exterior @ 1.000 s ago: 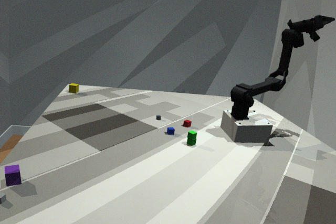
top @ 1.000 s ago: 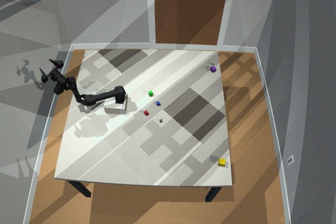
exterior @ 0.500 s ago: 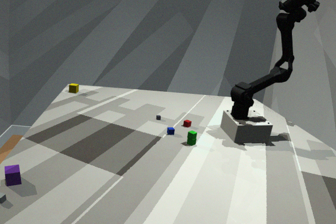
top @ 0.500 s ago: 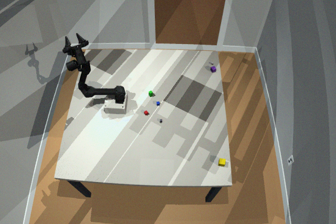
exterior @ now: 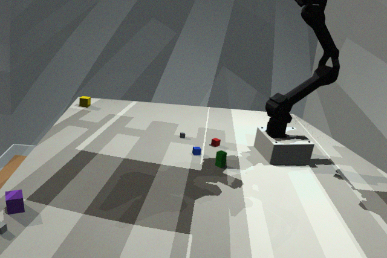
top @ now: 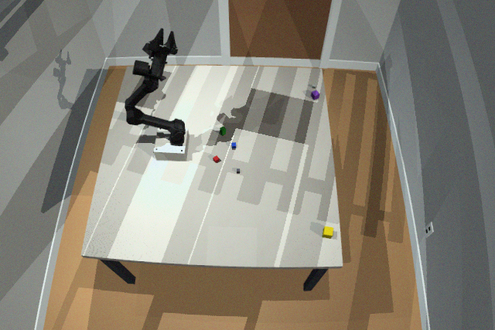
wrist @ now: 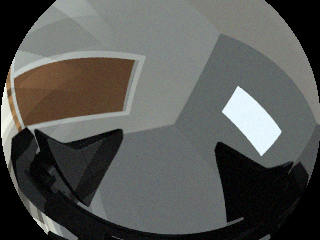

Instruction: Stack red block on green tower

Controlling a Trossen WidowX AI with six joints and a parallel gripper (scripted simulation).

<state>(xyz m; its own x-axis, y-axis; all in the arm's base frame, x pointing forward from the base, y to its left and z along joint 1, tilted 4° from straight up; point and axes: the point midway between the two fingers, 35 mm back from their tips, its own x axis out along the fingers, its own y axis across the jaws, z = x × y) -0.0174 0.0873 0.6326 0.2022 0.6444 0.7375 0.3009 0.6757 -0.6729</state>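
Top view: arm rises from its white base (top: 171,149) near the table's left side and folds back toward the far-left corner of the table (top: 255,238), with the gripper (top: 165,39) held high past the table's back edge, fingers pointing away from the blocks. Jaws are wide apart with nothing between them; the wrist view shows both dark fingers spread against grey wall and a brown door panel, no block in sight. Red block (top: 216,158) lies flat on the table, just right of the base and in front of it, well apart from the gripper. Green tower (top: 222,130) stands upright on the table, behind the red block and near it, not touching. Blue block (top: 233,144) sits between them, slightly to the right, apart from both. A small dark grey cube (top: 238,171) lies just in front of the red block on the right. Purple block (top: 315,94) is at the far-right corner with a tiny grey cube (exterior: 2,228) beside it, and the yellow block (top: 327,231) is near the front-right corner. No containers are visible on the table. Exterior view confirms the tower (exterior: 220,159) is taller than the red block (exterior: 215,142), with nothing on top of it; the arm's upper end runs out of frame at the top.
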